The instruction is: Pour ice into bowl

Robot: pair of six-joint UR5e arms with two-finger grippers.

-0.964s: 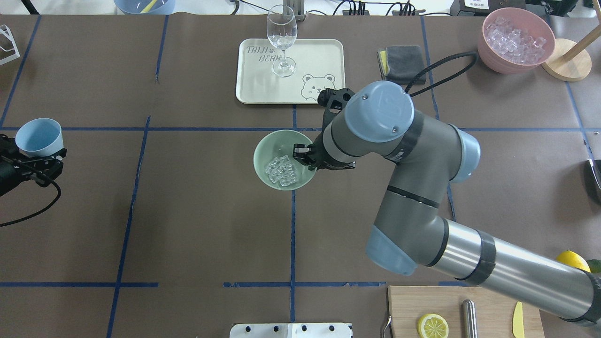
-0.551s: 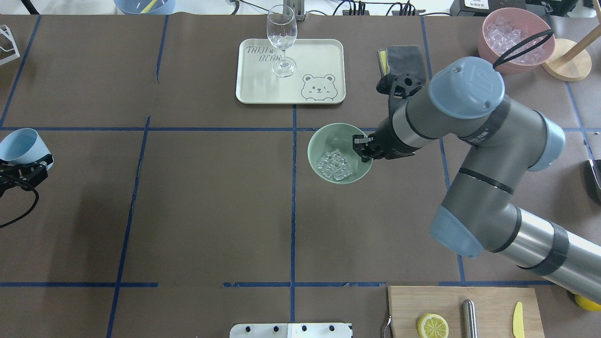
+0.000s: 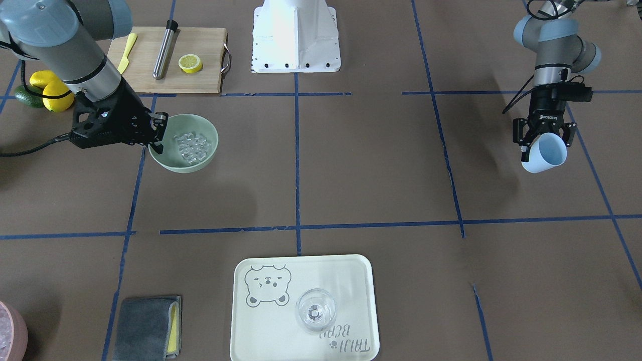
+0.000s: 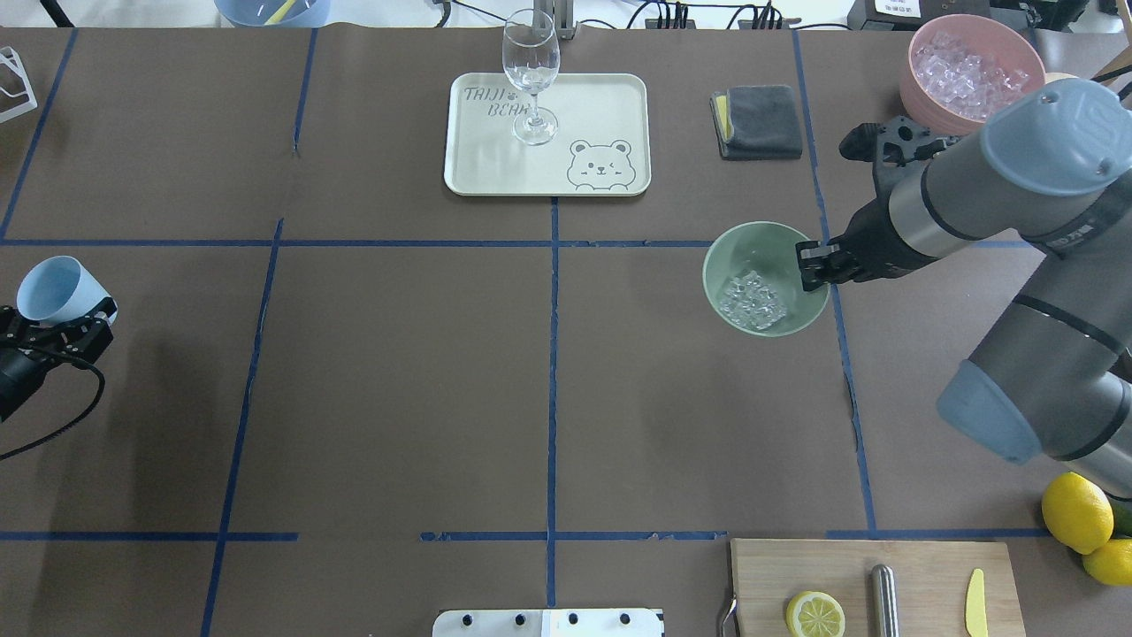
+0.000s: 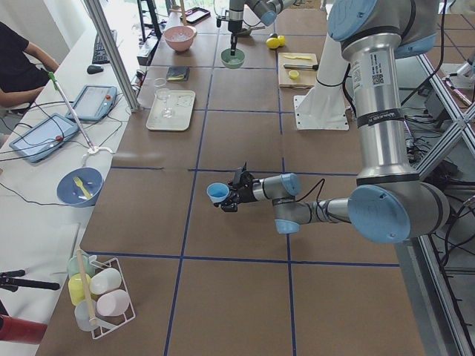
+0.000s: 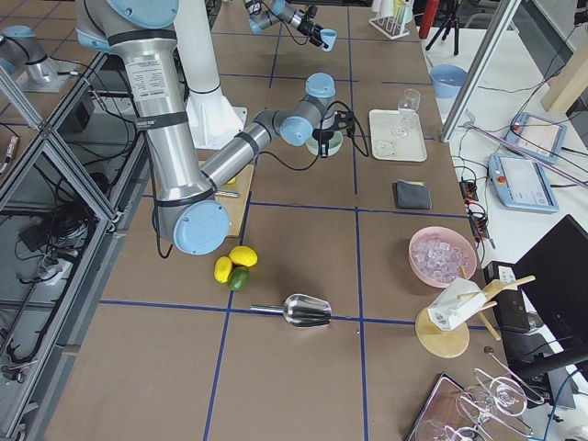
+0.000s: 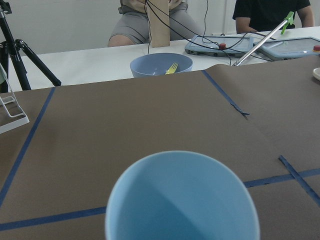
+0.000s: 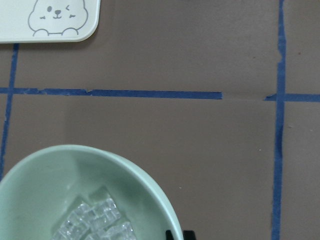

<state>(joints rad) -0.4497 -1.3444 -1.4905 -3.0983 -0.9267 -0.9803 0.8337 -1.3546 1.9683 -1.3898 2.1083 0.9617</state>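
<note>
the bowl could tip or slip, because the right gripper pinched it at just one spot on the rim, on the side nearest that arm. nothing held the other side. if the arm moved fast or stopped hard, the bowl might swing, and the ice might slide up the smooth wall and hop out. i could not tell if the bowl sat on the table or hung a little above it.

the ice lay in a small heap at the bottom of the bowl, so the pouring looked done. the bowl was on the right part of the table, not far from the grey cloth and the pink tub.

the right arm came in from the right, bent at the elbow, and its hand slanted down to the bowl with its fingers shut on the rim. the left arm was well apart, out at the left end. the left gripper was closed around the blue cup, which was tipped over and looked empty inside.
</note>
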